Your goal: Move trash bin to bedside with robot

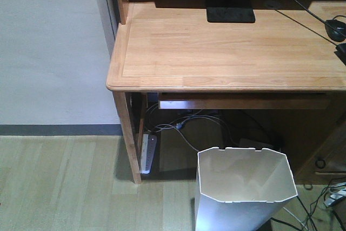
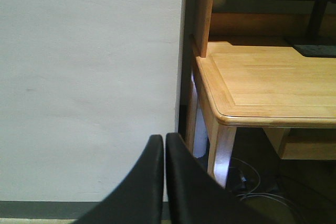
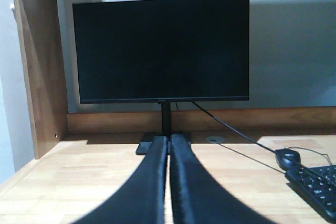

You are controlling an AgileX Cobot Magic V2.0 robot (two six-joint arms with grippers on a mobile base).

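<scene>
Exterior front-facing view: trash bin (image 1: 246,179) upright, open-topped, before the desk (image 1: 227,52).

Dim, soft indoor light, deep shadow under the desk (image 1: 227,52), dark monitor (image 3: 161,48) shadowed on the wall, grainy.

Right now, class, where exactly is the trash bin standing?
In the front-facing view the trash bin stands on the floor at lower right, before the opening under the wooden desk, right of the power strip.
</scene>
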